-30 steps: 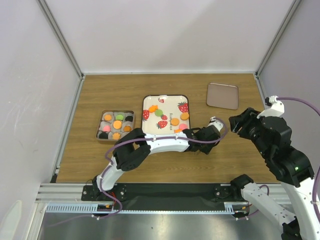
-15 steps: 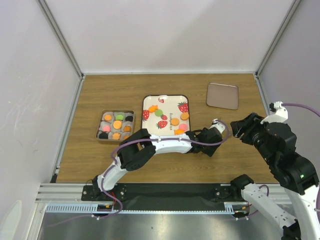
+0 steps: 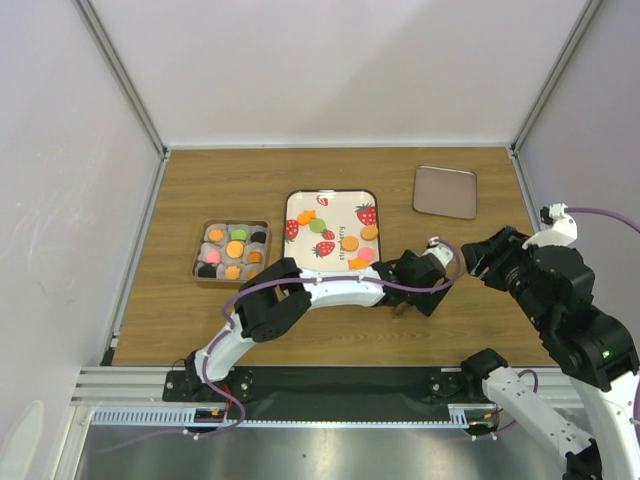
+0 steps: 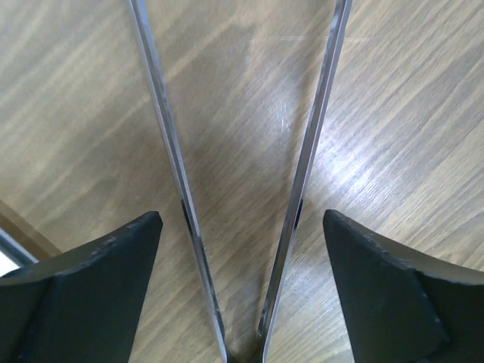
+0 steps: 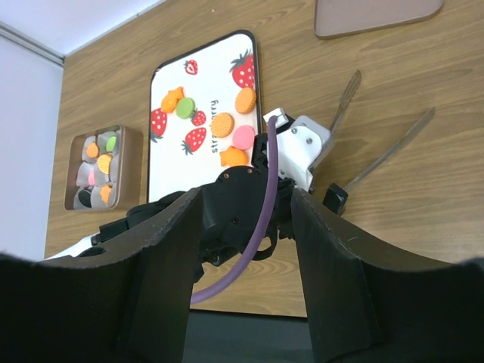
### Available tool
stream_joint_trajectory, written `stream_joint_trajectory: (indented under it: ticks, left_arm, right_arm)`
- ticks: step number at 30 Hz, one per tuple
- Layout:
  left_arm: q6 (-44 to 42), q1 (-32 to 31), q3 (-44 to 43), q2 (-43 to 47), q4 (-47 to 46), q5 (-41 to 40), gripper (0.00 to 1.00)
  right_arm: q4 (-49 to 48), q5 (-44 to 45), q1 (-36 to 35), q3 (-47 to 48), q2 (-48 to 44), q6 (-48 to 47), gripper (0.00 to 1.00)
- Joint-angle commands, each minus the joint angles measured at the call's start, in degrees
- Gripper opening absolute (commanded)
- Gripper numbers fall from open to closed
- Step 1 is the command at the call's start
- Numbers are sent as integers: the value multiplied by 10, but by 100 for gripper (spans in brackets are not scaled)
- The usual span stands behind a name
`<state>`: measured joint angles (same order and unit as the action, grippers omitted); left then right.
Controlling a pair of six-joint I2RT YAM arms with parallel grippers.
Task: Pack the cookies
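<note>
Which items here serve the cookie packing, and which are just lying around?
In use: cookies, strawberry-print tray, compartment box, metal tongs.
Lying about: flat brown square piece at back right, possibly the box's lid, untouched.

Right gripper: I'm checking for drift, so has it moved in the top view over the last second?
Yes. The right gripper has shifted slightly toward the near side, away from the brown tray.

A robot test cell in a lab is shown: a wooden desk (image 3: 180, 310) is enclosed by plain white panels (image 3: 330, 70) held in aluminium struts (image 3: 118, 72), and two cabled arms (image 3: 330, 288) are bolted to a metal rail (image 3: 120, 383) at the desk's near edge.
</note>
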<state>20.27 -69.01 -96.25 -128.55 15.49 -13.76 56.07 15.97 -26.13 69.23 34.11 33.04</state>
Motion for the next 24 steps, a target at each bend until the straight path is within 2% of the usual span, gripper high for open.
stream_joint_trajectory:
  ticks: [1,8,13,15,16,17,21,23,24]
  left_arm:
    - [-30,6,-35,60,-22,-21,95]
    - [-21,47,-47,123,-11,1,98]
    - [68,77,-44,169,63,-11,96]
    - [100,91,16,228,64,-14,96]
    - [108,96,45,259,53,-11,96]
    - [119,106,103,315,48,-1,97]
    - [123,122,207,475,71,12,97]
    - [119,122,257,543,92,15,98]
    - [118,123,274,605,96,28,98]
  right_arm:
    - [-5,-8,1,32,12,4,56]
    - [-7,1,1,96,58,-11,57]
    - [-24,38,6,148,144,-46,61]
    - [-46,26,21,163,201,-61,61]
    - [-55,11,35,167,222,-67,61]
    - [-80,-38,80,170,255,-75,61]
    - [-168,-180,219,141,348,-73,61]
    - [-222,-197,257,130,393,-71,60]
    - [-238,-197,288,129,442,-68,60]
